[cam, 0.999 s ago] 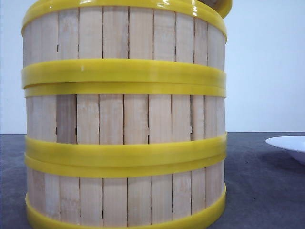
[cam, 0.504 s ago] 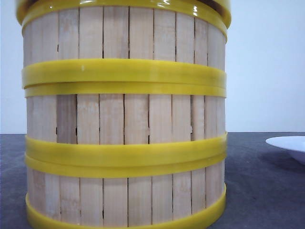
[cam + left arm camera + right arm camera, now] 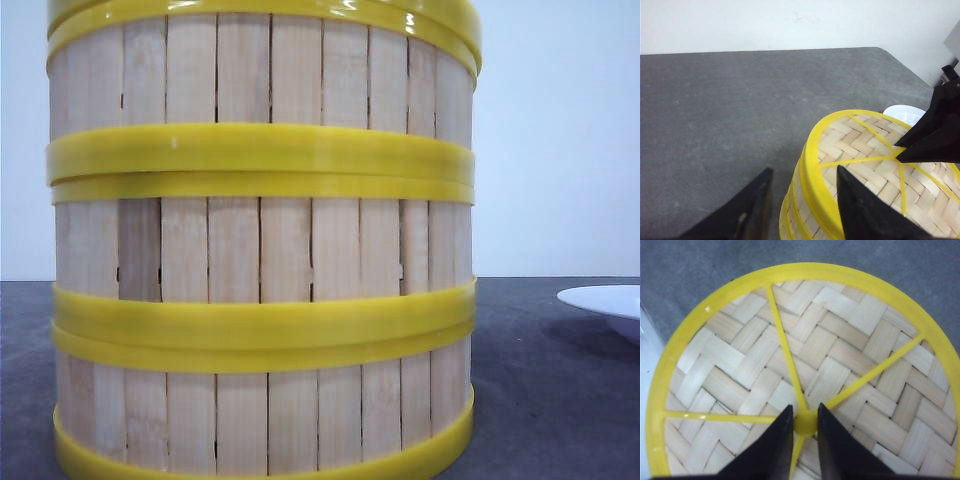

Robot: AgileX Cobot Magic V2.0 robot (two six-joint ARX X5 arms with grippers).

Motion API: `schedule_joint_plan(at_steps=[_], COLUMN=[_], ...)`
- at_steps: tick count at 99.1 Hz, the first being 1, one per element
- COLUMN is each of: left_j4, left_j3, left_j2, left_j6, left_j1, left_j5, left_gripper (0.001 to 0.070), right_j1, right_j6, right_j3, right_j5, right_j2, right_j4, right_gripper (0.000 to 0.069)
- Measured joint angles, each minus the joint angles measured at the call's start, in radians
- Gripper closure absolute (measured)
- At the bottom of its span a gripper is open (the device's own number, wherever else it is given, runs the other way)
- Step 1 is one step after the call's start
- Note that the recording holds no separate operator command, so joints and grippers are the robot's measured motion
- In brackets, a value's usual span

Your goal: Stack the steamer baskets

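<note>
Three steamer baskets point(image 3: 260, 250) stand stacked close to the front camera and fill most of that view. On top of the stack lies a round woven piece point(image 3: 840, 335) with a yellow rim point(image 3: 400, 15), yellow spokes and a central knob point(image 3: 805, 421). My right gripper point(image 3: 805, 410) is shut on that knob from above, and its dark fingers point(image 3: 932, 132) also show in the left wrist view. My left gripper point(image 3: 804, 172) is open and straddles the top rim point(image 3: 812, 165). One of its fingers is outside the wall and the other is over the woven surface.
A shallow white plate point(image 3: 605, 300) sits on the dark grey table to the right of the stack. It shows again as the plate point(image 3: 902, 112) just beyond the stack in the left wrist view. The table's far edge point(image 3: 790, 50) meets a pale wall.
The top yellow rim, which overhung the stack to the right, has shifted left and now lines up with the baskets below. The stack itself has not moved.
</note>
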Motion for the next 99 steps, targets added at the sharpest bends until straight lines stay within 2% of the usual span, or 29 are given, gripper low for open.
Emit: schedule_joint_plan(at_steps=[12, 29, 48, 63, 85, 99], left_j4=[0.0, 0.0, 0.0, 0.0, 0.0, 0.0], left_j3=[0.0, 0.0, 0.0, 0.0, 0.0, 0.0], left_j2=[0.0, 0.0, 0.0, 0.0, 0.0, -0.003], left_j6=[0.0, 0.0, 0.0, 0.0, 0.0, 0.0], left_j1=[0.0, 0.0, 0.0, 0.0, 0.0, 0.0], left_j5=[0.0, 0.0, 0.0, 0.0, 0.0, 0.0], left_gripper=[0.0481, 0.0481, 0.0481, 0.0481, 0.0481, 0.0481], right_j1=[0.0, 0.0, -0.002, -0.006, -0.008, -0.008], right_j6=[0.0, 0.0, -0.016, -0.05, -0.098, -0.105], right_j3=[0.0, 0.0, 0.019, 0.113, 0.282, 0.28], right_j5=[0.0, 0.003, 0.013, 0.119, 0.372, 0.4], right_j2=[0.001, 0.001, 0.0, -0.05, -0.242, -0.369], right_j4=[0.0, 0.001, 0.002, 0.0, 0.026, 0.008], right_gripper=[0.0618, 0.0466, 0.0439, 0.0438, 0.0438, 0.0438])
